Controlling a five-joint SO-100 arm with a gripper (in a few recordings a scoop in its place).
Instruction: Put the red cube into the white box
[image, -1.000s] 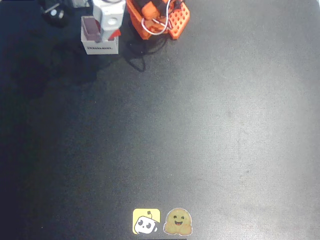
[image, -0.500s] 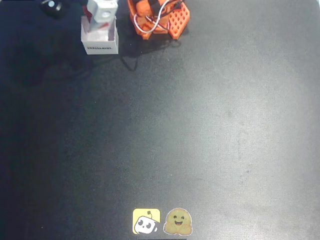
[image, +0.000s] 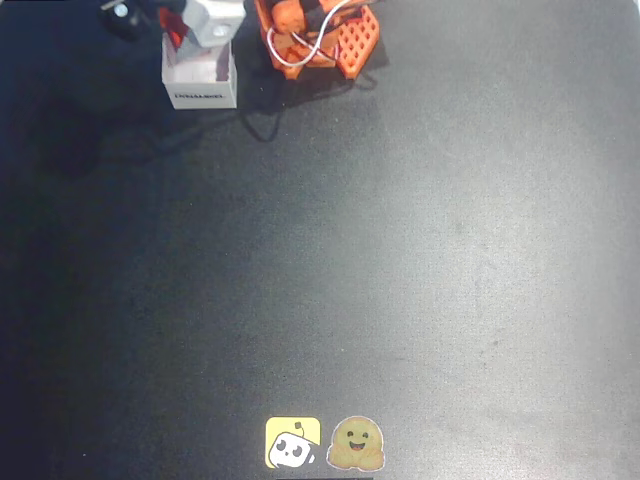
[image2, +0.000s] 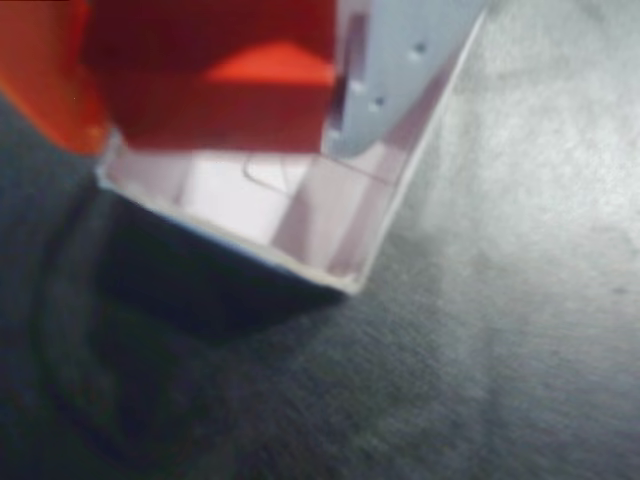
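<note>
Stickers come first from where I stand: a yellow robot sticker (image: 292, 443) and a smiling tan one (image: 356, 443) sit side by side at the near edge of the dark bench (image: 400, 260) in the overhead view. Beyond them lies a wide bare stretch, then the action at the far edge.

Up there, the white box (image: 200, 85) stands with its printed side facing me, and the arm's white housing hangs right over its opening, beside the orange base (image: 320, 40). In the wrist view the red cube (image2: 215, 75) sits between the jaws (image2: 215, 60), an orange finger on the left and a white one on the right at its sides, and the jaws are opening. The cube hovers over the box's open top, whose pale floor shows below.

So the carry looks done and the drop is in hand. Next, I'd say, the jaws need only spread further, perhaps after dipping slightly, so the cube falls inside the thin walls rather than catching a rim.
</note>
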